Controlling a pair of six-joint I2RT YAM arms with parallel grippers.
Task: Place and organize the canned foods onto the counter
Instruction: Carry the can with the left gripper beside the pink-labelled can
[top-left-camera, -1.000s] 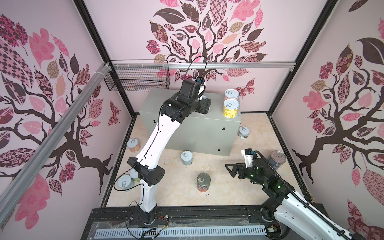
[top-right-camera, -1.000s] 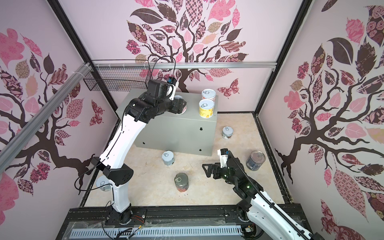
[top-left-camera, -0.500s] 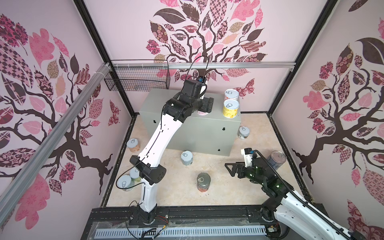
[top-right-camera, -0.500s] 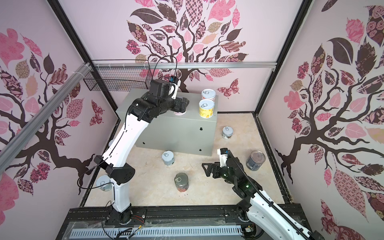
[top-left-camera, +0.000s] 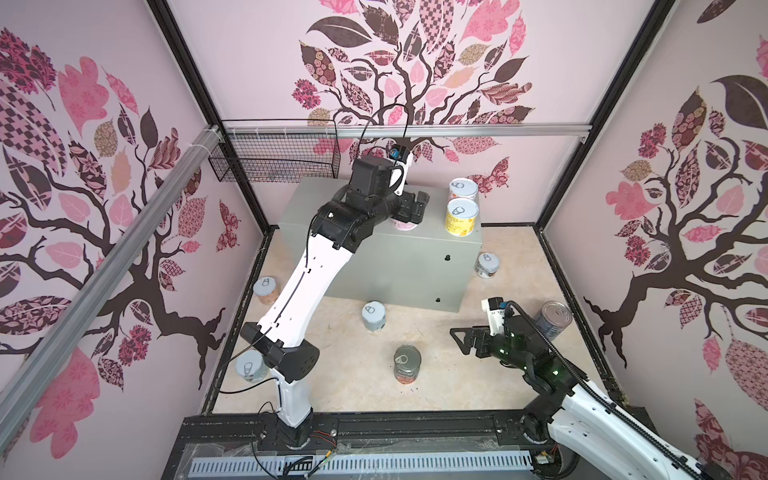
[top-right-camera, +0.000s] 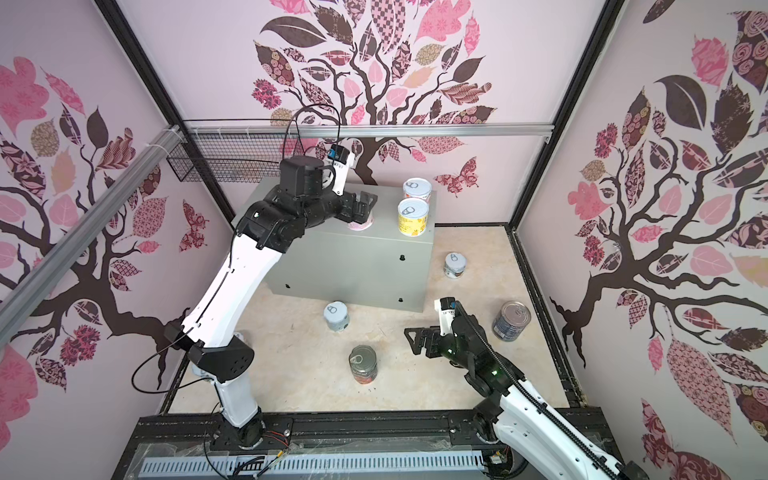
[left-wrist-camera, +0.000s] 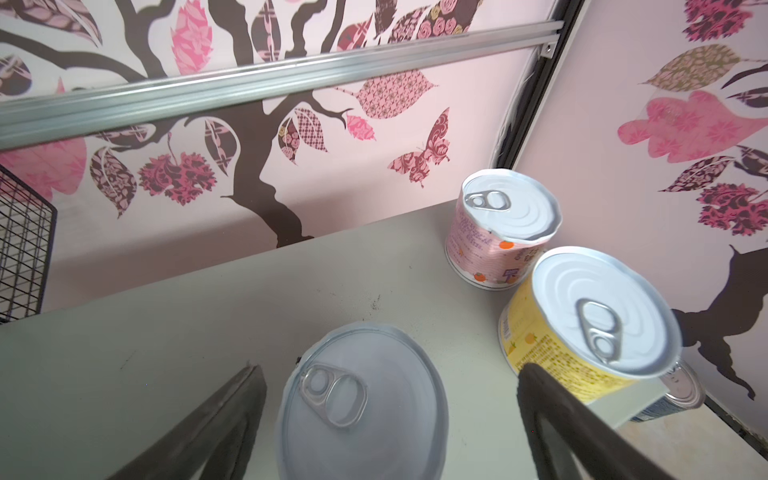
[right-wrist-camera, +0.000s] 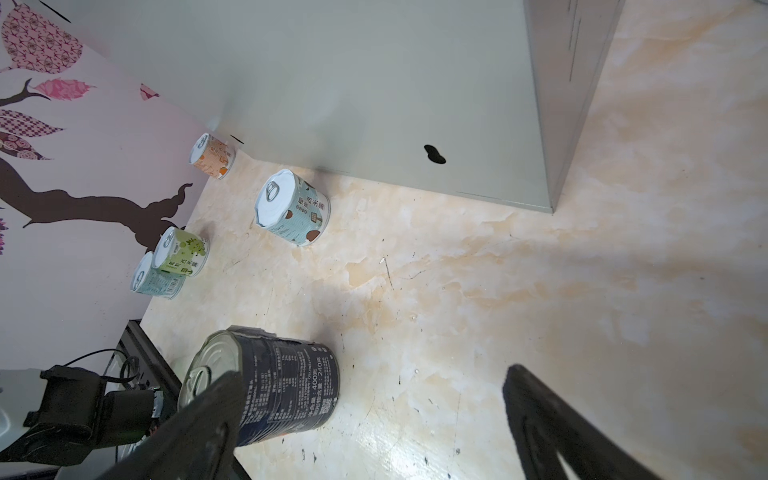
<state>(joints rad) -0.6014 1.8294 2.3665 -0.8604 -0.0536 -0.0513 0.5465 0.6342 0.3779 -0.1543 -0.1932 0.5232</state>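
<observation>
— On top of the large plain grey metal box that serves as the bench (top-left-camera: 386, 257), what stands there?

— Three short pull-tab cans, all upright. At the right end, a pink-labelled can (top-left-camera: 463, 190) sits by the back edge and a yellow-labelled can (top-left-camera: 461, 216) just in front of it, the two touching or nearly so. Left of them stands a third short can with a pale lid (left-wrist-camera: 361, 401); both top views show only a sliver of its pinkish label under the arm.

— And the left pincer (left-wrist-camera: 386, 419)?

— Its jaws stand apart, one finger on each side of that pale-lidded can, with a gap showing on both sides in the left wrist view. The top views hide this behind the wrist.

— The right pincer (top-left-camera: 465, 343)?

— Jaws wide apart, holding nothing, low over the beige marbled floor (top-left-camera: 357, 390) in front of the bench's right corner.

— Where are the other cans?

— On the floor: a tall reddish can with a metal top (top-left-camera: 407, 364) in the middle, a short blue-grey can (top-left-camera: 373, 316) near the bench front, a short one (top-left-camera: 486, 264) by its right side, a tall dark blue can (top-left-camera: 552, 319) near the right wall. The right wrist view alone shows a green-labelled can (right-wrist-camera: 180, 251) touching a pale teal one (right-wrist-camera: 156, 278) by the left wall.
</observation>
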